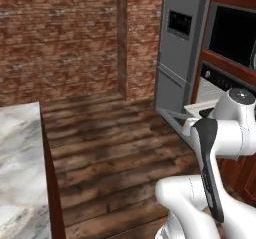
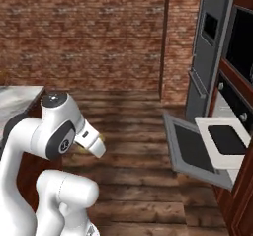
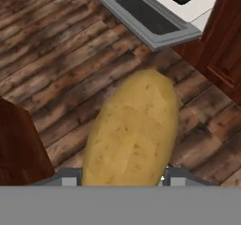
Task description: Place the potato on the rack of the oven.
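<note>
Potato [image 3: 132, 132] sits gripped in the hand [image 3: 120, 177], above the wooden floor [image 3: 61, 73]. Oven [image 2: 232, 131] door hangs open, dark rack [image 2: 226, 139] pulled out.

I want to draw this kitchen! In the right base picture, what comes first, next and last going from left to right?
Marble counter → robot arm → open oven door → dark rack.

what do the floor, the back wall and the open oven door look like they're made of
The floor looks like dark stained wooden planks, with visible grain and seams. The back wall looks like rough red brick, with mortar lines showing. The oven door seems grey metal with a dark, probably glass, panel.
</note>
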You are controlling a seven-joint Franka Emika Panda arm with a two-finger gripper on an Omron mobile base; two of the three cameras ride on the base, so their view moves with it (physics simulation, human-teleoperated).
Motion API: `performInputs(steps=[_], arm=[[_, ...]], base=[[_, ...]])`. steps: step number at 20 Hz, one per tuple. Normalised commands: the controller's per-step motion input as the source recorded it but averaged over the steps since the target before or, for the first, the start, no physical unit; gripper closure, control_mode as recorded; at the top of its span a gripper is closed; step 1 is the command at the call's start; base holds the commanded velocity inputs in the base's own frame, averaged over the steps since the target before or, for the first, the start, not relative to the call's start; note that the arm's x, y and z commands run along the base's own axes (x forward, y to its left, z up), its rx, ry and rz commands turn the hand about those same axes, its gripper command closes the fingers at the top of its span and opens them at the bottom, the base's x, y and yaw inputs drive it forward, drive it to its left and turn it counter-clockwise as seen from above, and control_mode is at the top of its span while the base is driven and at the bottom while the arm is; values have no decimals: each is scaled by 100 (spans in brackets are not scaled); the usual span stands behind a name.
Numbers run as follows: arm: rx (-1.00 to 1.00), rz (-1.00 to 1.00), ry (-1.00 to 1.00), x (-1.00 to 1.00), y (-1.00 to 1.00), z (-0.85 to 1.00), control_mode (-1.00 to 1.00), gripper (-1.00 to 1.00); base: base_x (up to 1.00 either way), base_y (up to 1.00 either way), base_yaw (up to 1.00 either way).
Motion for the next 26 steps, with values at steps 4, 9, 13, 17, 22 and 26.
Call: performInputs(steps=[4,9,13,17,22,26], arm=[[0,0,0,0,0,0,100,100],[0,0,0,0,0,0,100,100],[0,0,0,0,0,0,100,100],[0,0,0,0,0,0,100,100],[0,0,0,0,0,0,100,100],[0,0,0,0,0,0,100,100]], base=[[100,47,-51],[100,74,-58],[100,85,-58],[100,83,-59],[99,69,-66],[98,70,-67]])
